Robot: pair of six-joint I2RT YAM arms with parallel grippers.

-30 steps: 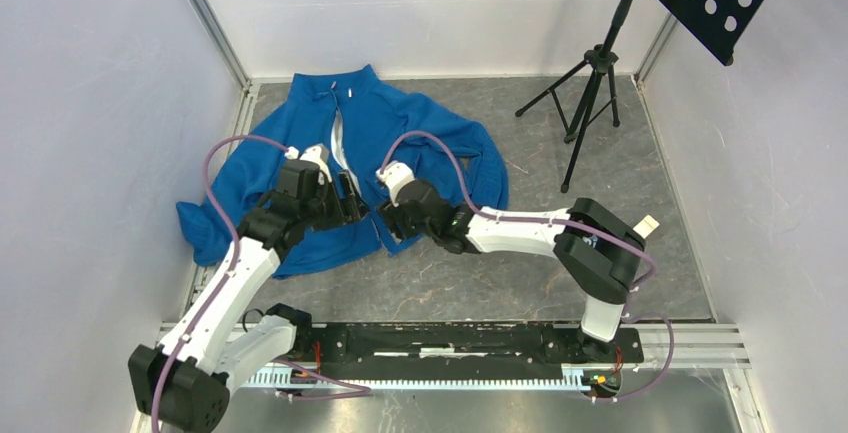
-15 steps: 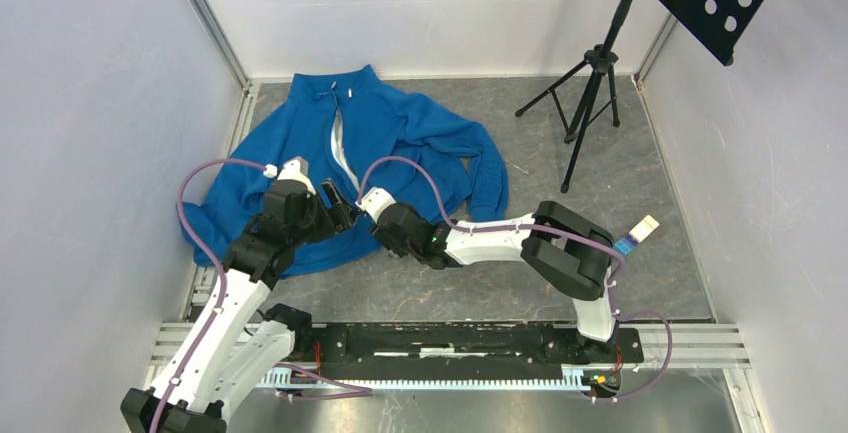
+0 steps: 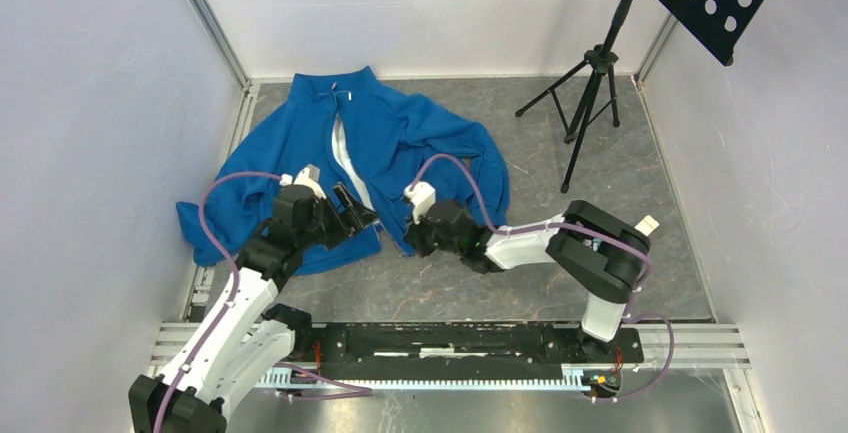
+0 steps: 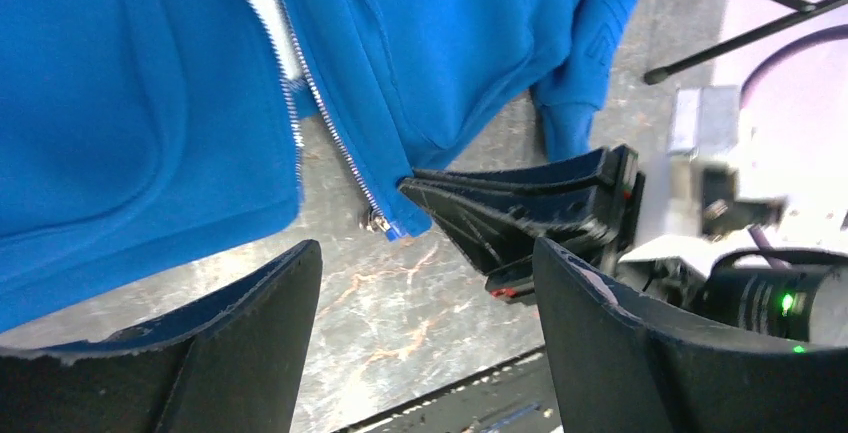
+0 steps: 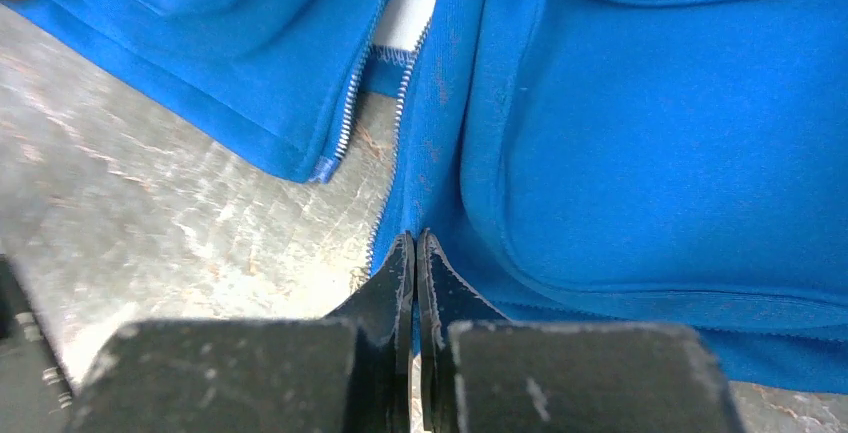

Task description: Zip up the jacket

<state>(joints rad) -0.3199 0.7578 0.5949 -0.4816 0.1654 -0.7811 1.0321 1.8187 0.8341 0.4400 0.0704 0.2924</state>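
Blue fleece jacket (image 3: pixel 400 133) lies unzipped on the grey floor (image 3: pixel 480 293), white robot arms (image 3: pixel 235 303) hiding some hem. Left gripper (image 4: pixel 425 249) hangs wide open over the hem. Right gripper (image 5: pixel 414 239) is squeezed closed at the silver zip (image 4: pixel 340 143) bottom end; pinched cloth is too hard to see.

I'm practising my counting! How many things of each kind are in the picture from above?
Blue jacket: 1
Robot arms: 2, the left arm and the right arm
Black stand: 1
Total: 4
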